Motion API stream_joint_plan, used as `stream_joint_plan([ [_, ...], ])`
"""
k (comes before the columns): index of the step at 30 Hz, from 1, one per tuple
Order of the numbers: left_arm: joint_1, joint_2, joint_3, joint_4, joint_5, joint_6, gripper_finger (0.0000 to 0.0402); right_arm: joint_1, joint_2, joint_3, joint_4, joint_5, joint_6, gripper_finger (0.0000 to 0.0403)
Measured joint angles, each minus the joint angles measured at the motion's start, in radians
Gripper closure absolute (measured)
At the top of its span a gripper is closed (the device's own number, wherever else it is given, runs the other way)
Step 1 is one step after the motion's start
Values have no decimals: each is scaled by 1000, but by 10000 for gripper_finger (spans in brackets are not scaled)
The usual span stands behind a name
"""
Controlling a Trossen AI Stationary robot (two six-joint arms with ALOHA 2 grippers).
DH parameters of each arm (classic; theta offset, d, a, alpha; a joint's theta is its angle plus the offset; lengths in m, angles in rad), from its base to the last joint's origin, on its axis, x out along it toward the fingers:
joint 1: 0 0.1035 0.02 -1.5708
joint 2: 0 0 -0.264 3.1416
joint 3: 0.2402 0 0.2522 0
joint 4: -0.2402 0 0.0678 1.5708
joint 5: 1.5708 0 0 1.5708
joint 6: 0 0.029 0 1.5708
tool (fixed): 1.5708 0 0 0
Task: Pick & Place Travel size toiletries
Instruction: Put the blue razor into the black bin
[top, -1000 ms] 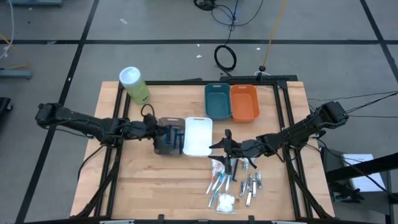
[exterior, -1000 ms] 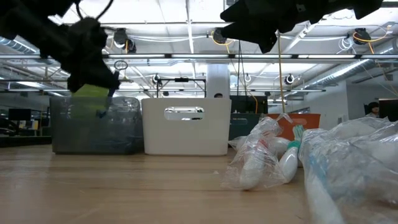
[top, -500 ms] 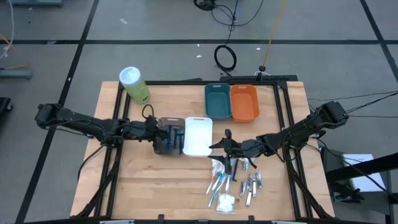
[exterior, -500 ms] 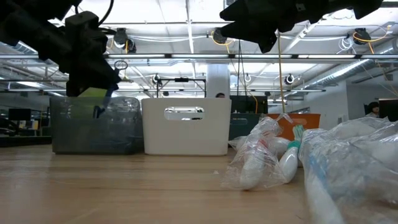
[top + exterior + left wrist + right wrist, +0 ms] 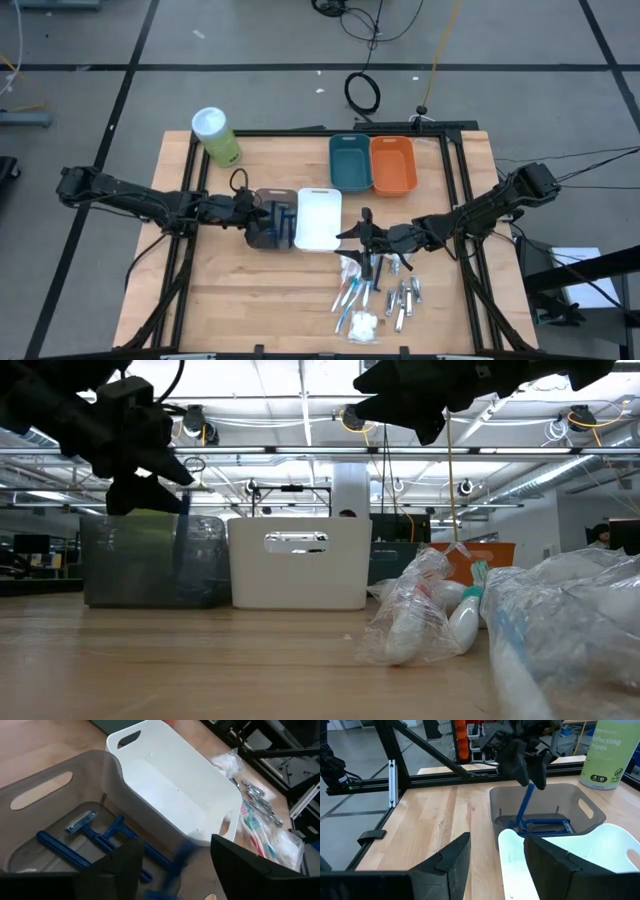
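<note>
My left gripper hangs open over the smoky grey bin. A dark blue razor stands slanted just below its fingers, its lower end in the bin; it shows as a blur in the left wrist view. I cannot tell whether it still touches the fingers. Other blue razors lie on the bin's floor. The white bin stands beside it. My right gripper is open and empty, above the table right of the white bin. Toothbrushes, silvery nail clippers, clear packets and white pads lie on the table.
A green canister with a white lid stands at the far left corner. A teal bin and an orange bin stand side by side at the far edge. Bare wood lies at the near left.
My left gripper has edged a little toward the table's near side over the grey bin. The blue razor that hung just under it half a second ago now sits lower, down inside the bin. My right arm has kept still.
</note>
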Motion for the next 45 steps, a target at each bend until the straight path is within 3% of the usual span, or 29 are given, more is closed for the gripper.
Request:
stream_joint_plan([
  [5, 0, 0, 0, -16, -3, 262, 159, 0, 0, 0, 0, 0, 0, 230],
  [11, 19, 0, 0, 41, -34, 161, 158, 0, 0, 0, 0, -1, 0, 230],
  [15, 33, 0, 0, 99, -15, 246, 158, 0, 0, 0, -18, -17, 5, 230],
  [18, 26, 0, 0, 205, 17, 314, 158, 0, 0, 0, -20, -96, 25, 229],
  [23, 14, 0, 0, 423, 43, 439, 158, -10, 0, -1, 98, -188, 1, 229],
  [30, 3, 0, 0, 480, 44, 486, 158, 62, 1, 11, 112, -166, -31, 228],
  [34, 3, 0, 0, 434, 46, 486, 158, 170, 14, 111, -119, 10, 9, 228],
  [38, 3, 0, 0, 401, 43, 487, 158, 258, 65, 267, -488, 160, 221, 227],
  [41, 3, 0, 0, 393, 43, 511, 158, 294, 123, 334, -730, 132, 462, 228],
  [45, 3, 0, 0, 379, 42, 541, 158, 296, 192, 322, -880, -15, 770, 235],
])
